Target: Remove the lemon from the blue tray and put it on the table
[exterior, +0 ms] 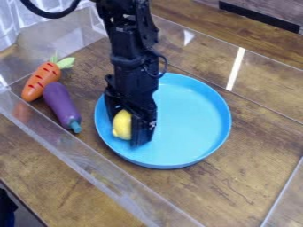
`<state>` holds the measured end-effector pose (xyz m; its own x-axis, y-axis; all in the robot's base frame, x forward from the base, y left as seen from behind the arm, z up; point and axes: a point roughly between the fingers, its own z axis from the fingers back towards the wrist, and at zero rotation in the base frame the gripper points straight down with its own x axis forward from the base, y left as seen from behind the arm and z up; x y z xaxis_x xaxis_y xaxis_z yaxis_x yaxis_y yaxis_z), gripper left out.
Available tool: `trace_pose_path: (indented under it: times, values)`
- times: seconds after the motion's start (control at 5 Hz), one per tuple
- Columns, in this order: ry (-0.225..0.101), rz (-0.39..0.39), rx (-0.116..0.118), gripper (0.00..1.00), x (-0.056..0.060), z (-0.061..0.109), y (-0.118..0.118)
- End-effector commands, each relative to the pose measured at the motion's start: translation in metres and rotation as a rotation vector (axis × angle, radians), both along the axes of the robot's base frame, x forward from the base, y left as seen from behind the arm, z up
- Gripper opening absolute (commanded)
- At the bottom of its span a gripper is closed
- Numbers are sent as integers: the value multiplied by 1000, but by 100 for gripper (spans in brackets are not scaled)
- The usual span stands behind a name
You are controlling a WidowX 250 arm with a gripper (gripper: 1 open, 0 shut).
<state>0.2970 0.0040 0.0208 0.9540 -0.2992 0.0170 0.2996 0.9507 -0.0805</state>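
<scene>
Gripper (126, 124) points down over left part of blue tray (201, 111), jaws spread wide either side of lemon (120, 124); grip on lemon unclear. Lemon over tray, not on table (236, 191).

Bench (254, 168): dark brown wood planks, grain and seams visible, glossy finish throwing pale streaks of reflected light. Clear plastic sheeting (71, 133) stands along its near-left edge, transparent and shiny, with bright glints on its folds.

Blue tray (196, 120): smooth plastic look, even bright blue, soft sheen on the raised rim.

Lemon (120, 123): smooth, glossy yellow skin, toy-like plastic finish.

Gripper (128, 124): black, mostly matt casing, hard plastic or painted metal, cannot tell which; a few dull highlights along the arm above.

Carrot (42, 80): orange, smooth toy surface, with a green top. Purple vegetable (62, 106): smooth, slightly shiny.
</scene>
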Motion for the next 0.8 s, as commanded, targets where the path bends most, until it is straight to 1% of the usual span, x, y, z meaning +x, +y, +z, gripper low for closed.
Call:
trace_pose_path:
  times: [0.0, 0.6]
  values:
    - [-4, -1, -7, 100, 3, -3, 7]
    - [21, 4, -32, 100, 1, -7, 10]
